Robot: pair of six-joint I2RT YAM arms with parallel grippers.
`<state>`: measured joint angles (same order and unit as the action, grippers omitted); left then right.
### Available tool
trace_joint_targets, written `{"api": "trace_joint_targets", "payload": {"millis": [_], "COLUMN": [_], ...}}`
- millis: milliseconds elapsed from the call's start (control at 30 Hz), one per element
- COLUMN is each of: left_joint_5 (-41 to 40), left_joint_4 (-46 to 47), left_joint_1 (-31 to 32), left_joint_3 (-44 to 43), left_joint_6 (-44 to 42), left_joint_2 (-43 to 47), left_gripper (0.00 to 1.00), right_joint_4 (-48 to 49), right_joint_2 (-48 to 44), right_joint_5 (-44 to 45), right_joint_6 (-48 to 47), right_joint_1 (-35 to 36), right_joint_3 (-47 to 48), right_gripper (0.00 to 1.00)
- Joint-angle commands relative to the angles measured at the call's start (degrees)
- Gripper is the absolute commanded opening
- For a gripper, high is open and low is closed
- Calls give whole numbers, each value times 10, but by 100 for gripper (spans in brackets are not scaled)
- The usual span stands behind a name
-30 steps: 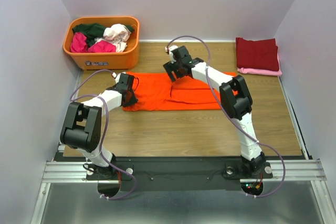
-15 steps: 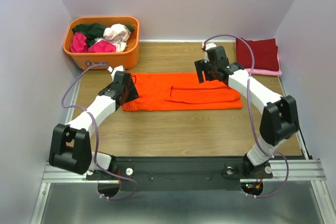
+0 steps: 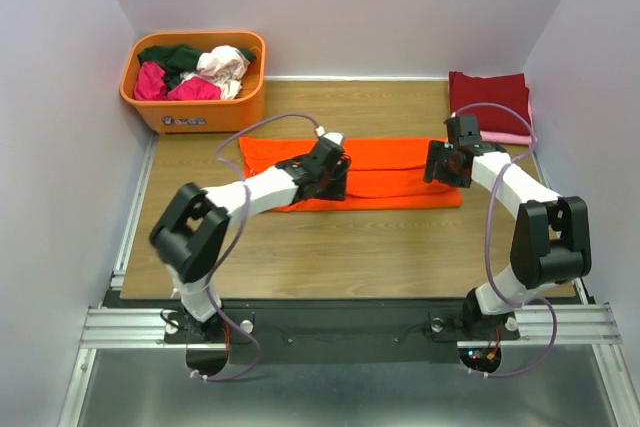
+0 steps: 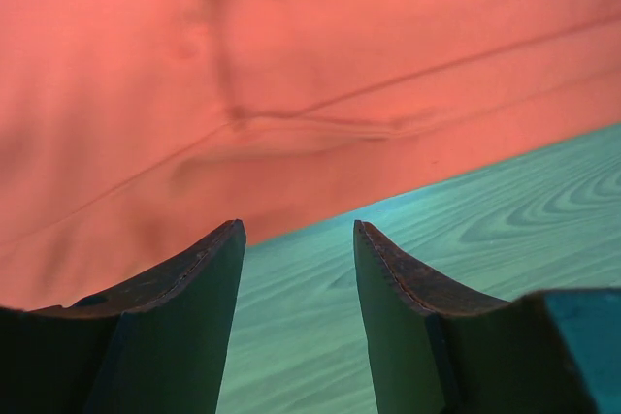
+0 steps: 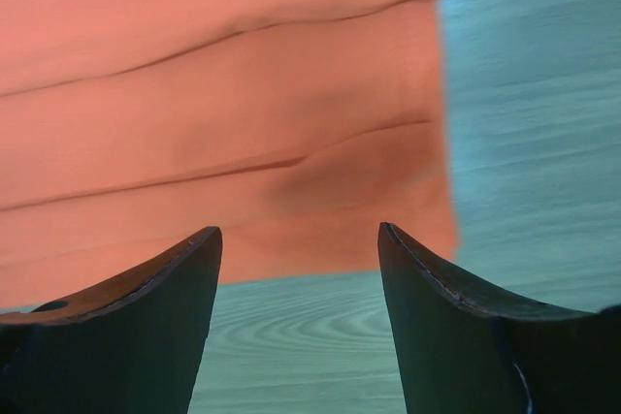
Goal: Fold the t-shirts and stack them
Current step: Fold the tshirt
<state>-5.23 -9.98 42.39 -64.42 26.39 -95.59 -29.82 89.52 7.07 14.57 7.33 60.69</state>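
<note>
A bright orange t-shirt (image 3: pixel 390 175) lies on the table as a long strip folded lengthwise. My left gripper (image 3: pixel 332 183) hovers over its middle, near the front edge, open and empty. In the left wrist view the gripper (image 4: pixel 299 225) has wood between its fingers and the orange cloth (image 4: pixel 291 65) just ahead. My right gripper (image 3: pixel 440 165) is over the shirt's right end, open and empty. In the right wrist view the gripper (image 5: pixel 299 230) faces the shirt's corner (image 5: pixel 388 191). A folded dark red shirt (image 3: pixel 488 102) lies on a pink one (image 3: pixel 497 136) at the back right.
An orange plastic tub (image 3: pixel 205 112) stands at the back left, holding crumpled dark green (image 3: pixel 172 55), magenta (image 3: pixel 152 82) and whitish-pink (image 3: pixel 225 64) shirts. Grey walls close in the table on the left, back and right.
My left gripper moved right from the orange shirt's left end to its middle. My right gripper swung right and nearer, from the shirt's back edge to its right end.
</note>
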Motion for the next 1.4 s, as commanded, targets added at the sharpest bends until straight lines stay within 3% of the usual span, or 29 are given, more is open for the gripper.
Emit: {"api": "trace_joint_targets", "payload": {"millis": [0,200,633,1367], "left_joint_5": [17,39,74,57], "left_joint_4": [17,16,35,41], "left_joint_1": [22,37,43,45], "left_joint_3": [-67,-125,-134,-81], "left_joint_6": [-38,-42,-2,23], "left_joint_2": [-56,-114,-166,-112], "left_gripper": [59,59,59,60], "right_joint_4": [13,22,64,137], "right_joint_2": [-11,-2,-14,31], "right_joint_5": [-48,-68,-99,-111], "right_joint_6": [45,84,174,213], "right_joint_1": [-9,-42,-50,-50], "right_joint_3": [6,-9,-51,-66], "right_gripper": [71,71,78,78]}}
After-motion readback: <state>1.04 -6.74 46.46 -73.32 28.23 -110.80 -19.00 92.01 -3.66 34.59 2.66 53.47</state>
